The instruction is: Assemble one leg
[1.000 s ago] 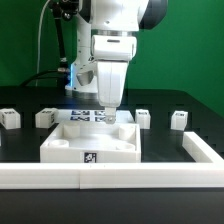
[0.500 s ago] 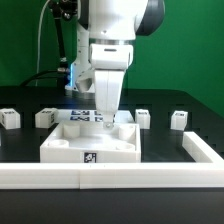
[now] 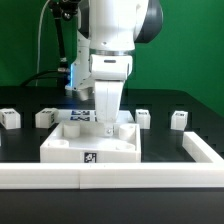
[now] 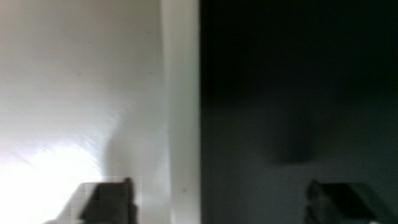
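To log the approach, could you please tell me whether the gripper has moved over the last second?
Yes. The gripper has come down toward the white panel.

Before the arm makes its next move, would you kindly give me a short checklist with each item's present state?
1. Claw open: ok. In the wrist view its fingertips stand wide apart.
2. Claw empty: ok. Nothing is gripped between the fingertips.
3. Legs upright and free: ok. The far-left leg, inner left leg, inner right leg and far-right leg all stand on the table, apart from the panel.
4. A leg fitted to the panel: not ok. None shows there.
5. Claw lined up on a leg: not ok. The arm hangs over the panel, between the inner legs.
6. What lies right under the claw: the white panel. The wrist view shows only a white edge beside dark.
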`<action>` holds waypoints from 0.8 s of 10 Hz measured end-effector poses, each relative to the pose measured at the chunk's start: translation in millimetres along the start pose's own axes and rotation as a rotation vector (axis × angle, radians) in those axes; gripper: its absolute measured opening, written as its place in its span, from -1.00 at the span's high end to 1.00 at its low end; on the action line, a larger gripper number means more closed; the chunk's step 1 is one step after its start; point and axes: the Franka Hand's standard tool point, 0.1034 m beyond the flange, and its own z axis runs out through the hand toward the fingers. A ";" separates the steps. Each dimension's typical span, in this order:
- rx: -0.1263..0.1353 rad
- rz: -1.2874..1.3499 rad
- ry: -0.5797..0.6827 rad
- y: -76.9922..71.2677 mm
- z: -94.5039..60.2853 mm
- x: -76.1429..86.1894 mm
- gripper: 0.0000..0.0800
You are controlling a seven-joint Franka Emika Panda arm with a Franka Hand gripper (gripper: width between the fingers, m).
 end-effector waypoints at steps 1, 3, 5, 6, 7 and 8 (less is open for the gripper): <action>0.000 0.000 0.000 0.0 0.0 0.0 0.10; 0.000 0.000 0.000 0.0 0.1 0.0 0.44; -0.003 0.000 0.001 0.8 -0.6 0.2 0.85; -0.003 0.000 0.001 0.8 -0.6 0.2 0.85; -0.003 0.000 0.001 0.8 -0.6 0.2 0.85; -0.003 0.000 0.001 0.8 -0.6 0.2 0.85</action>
